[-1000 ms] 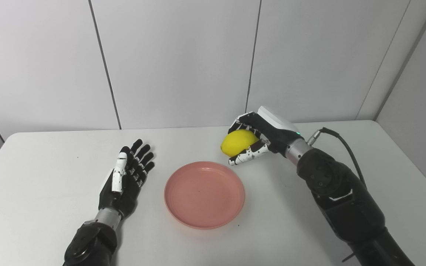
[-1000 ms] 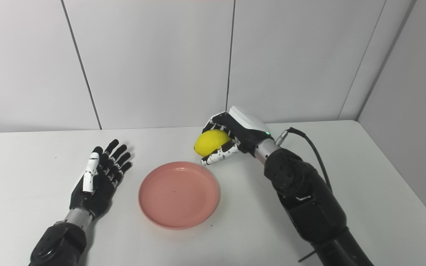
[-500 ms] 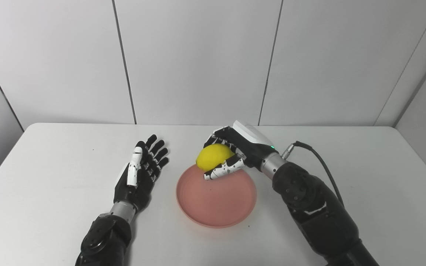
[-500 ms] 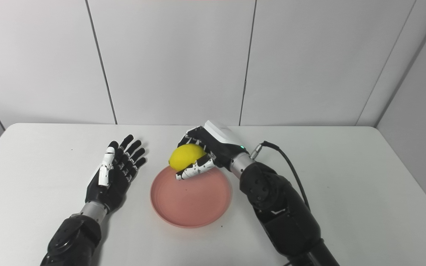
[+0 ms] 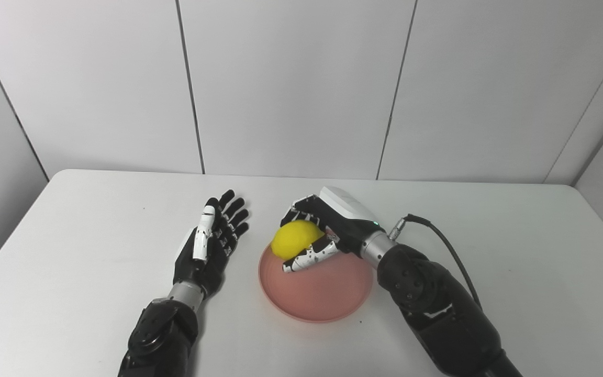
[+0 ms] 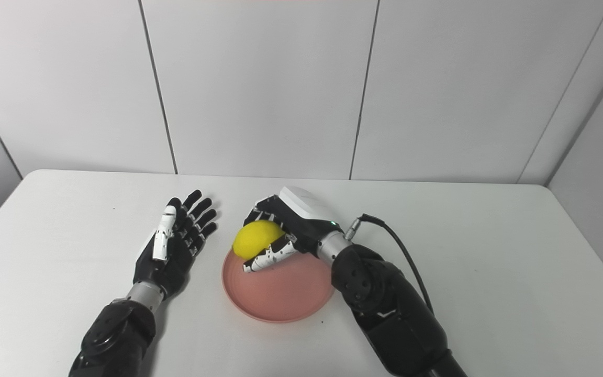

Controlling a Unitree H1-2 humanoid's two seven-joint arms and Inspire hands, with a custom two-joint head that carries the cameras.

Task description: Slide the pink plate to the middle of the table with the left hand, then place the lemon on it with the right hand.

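Observation:
The pink plate point(image 5: 322, 296) lies near the middle of the white table point(image 5: 516, 272). My right hand point(image 5: 327, 230) is shut on the yellow lemon point(image 5: 293, 238) and holds it over the plate's far left rim; whether the lemon touches the plate I cannot tell. Just left of the plate, my left hand point(image 5: 210, 246) rests on the table, open, fingers spread and pointing away from me, holding nothing. The same lemon point(image 6: 257, 238) and plate point(image 6: 286, 296) show in the right eye view.
A black cable point(image 5: 450, 251) runs from the right wrist across the table toward the right. Grey wall panels stand behind the table's far edge. Nothing else lies on the tabletop.
The camera has shifted its view. My right hand has carried the lemon from beyond the plate's right rim leftward and lower, over the plate. The left hand has stayed open beside the plate.

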